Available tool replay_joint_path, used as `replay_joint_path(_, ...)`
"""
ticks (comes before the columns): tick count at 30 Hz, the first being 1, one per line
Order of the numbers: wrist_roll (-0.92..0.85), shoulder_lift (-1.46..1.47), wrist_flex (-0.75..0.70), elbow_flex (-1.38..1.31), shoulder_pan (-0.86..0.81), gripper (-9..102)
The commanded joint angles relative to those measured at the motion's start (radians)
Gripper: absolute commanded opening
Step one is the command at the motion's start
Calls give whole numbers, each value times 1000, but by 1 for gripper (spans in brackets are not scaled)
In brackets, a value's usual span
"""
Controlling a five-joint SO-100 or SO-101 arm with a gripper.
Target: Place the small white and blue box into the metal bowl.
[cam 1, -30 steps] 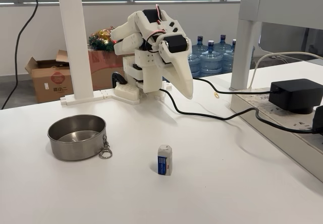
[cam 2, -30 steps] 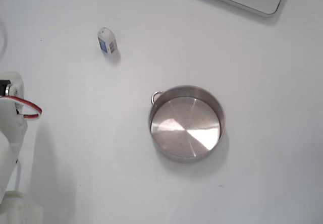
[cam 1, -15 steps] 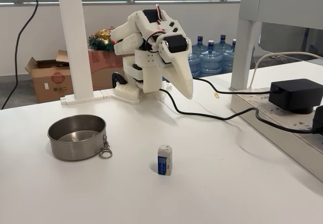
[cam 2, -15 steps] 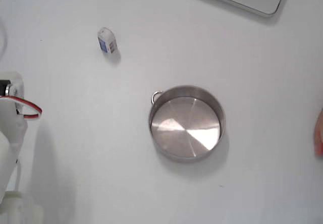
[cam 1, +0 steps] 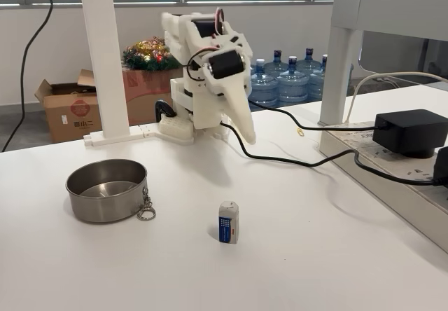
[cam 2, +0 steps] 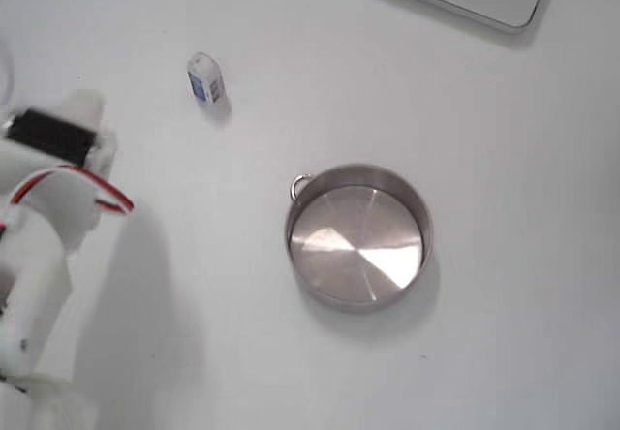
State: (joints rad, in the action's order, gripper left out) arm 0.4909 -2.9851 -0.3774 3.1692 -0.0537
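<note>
The white desk (cam 1: 336, 255) is smooth and matte, with little grip for anything light. On it, the arm (cam 1: 206, 66) is white printed plastic, blocky, with a black motor and red wires. Its tool (cam 1: 246, 134) is a long tapering beak pointing down, close to the desk and far from the box; the fingers look pressed together, though from this angle I cannot tell for sure.

The bowl (cam 1: 106, 189) is round, shallow stainless steel with straight sides, a rolled rim and a little chain clip (cam 1: 146, 209); it is empty, as a fixed view from above (cam 2: 358, 238) also shows.

The box (cam 1: 228, 221) is tiny, a white carton with a blue face, standing upright well apart from the bowl, also seen in a fixed view (cam 2: 204, 77).

My worry is that a box this small and tall could tip or skid if one finger touches first. A thin carton may also crush or twist in the pinch. A release near the rim could bounce it out.
</note>
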Motion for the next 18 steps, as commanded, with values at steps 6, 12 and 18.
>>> replay_joint_path(6,495,517,676,38,-95,-4)
replay_joint_path(12,719,928,1052,37,-184,-4)
replay_joint_path(18,865,1140,1315,37,-184,-4)
